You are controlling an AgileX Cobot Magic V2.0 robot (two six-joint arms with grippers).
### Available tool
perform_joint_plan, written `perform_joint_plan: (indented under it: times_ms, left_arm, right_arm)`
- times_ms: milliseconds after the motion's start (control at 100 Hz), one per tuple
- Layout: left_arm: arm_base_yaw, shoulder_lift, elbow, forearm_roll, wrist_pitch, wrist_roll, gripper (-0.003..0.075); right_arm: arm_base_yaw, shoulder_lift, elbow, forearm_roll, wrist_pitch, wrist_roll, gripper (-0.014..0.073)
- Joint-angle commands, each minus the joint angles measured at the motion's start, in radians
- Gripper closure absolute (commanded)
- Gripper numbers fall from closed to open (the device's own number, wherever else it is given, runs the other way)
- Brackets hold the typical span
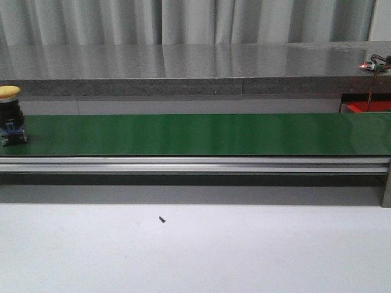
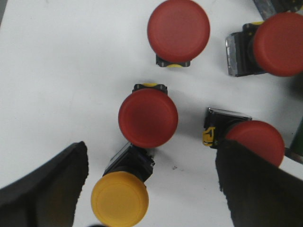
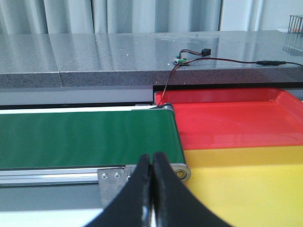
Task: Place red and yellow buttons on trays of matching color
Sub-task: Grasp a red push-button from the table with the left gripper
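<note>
Front view: green conveyor belt (image 1: 201, 134) ran the full width mid-frame, aluminium rail (image 1: 195, 165) along its near edge. One yellow button (image 1: 11, 116) stood upright at the belt's far left edge, partly cut by the frame; rest of belt bare. White table (image 1: 195, 250) filled the lower frame, open, save a small dark screw (image 1: 162, 219) left of centre. Grey stone ledge (image 1: 183, 70) and pale curtains (image 1: 183, 21) behind. Sliver of red tray (image 1: 368, 107) at right edge.

Left wrist view: left gripper (image 2: 151, 189) looked down on a white surface, fingers (image 2: 42, 194) spread wide apart, holding nothing. Yellow button (image 2: 120, 198) lay tilted between the fingers, lower centre. Red button (image 2: 148, 117) touching or just above it at frame centre. Further red buttons at top centre (image 2: 178, 29), top right (image 2: 279, 43), and lower right (image 2: 255, 142), that last partly hidden behind the right-hand finger.

Right wrist view: right gripper (image 3: 152, 189) pressed together at bottom centre, empty. Belt end roller (image 3: 177, 142) at mid-frame; red tray (image 3: 232, 123) right of it, yellow tray (image 3: 246, 189) adjoining below. Both trays bare. Small circuit board (image 3: 181, 58) with wires on the ledge above.
</note>
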Motion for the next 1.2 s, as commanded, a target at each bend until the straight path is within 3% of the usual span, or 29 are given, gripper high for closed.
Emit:
perform_joint_plan:
  times_ms: [0, 660, 720, 880, 970, 1190]
  left_arm:
    - [0.003, -0.030, -0.028, -0.002, -0.047, 0.005, 0.0173]
    - [0.003, 0.036, -0.030, 0.018, -0.133, 0.005, 0.0183]
    - [0.003, 0.036, -0.030, 0.018, -0.135, 0.005, 0.0222]
    - [0.003, 0.036, -0.030, 0.018, -0.133, 0.005, 0.0444]
    - [0.003, 0.036, -0.030, 0.018, -0.123, 0.005, 0.0527]
    - [0.003, 0.034, -0.048, 0.017, -0.065, 0.005, 0.0547]
  right_arm:
    - [0.002, -0.018, -0.018, -0.004, -0.082, -0.001, 0.0660]
    - [0.002, -0.018, -0.018, -0.004, -0.082, -0.001, 0.0660]
    - [0.002, -0.018, -0.018, -0.004, -0.082, -0.001, 0.0660]
    - [0.002, -0.018, -0.018, -0.004, -0.082, -0.001, 0.0660]
    - [0.002, -0.018, -0.018, -0.004, -0.082, -0.001, 0.0660]
    - [0.002, -0.018, -0.018, -0.004, -0.082, -0.001, 0.0660]
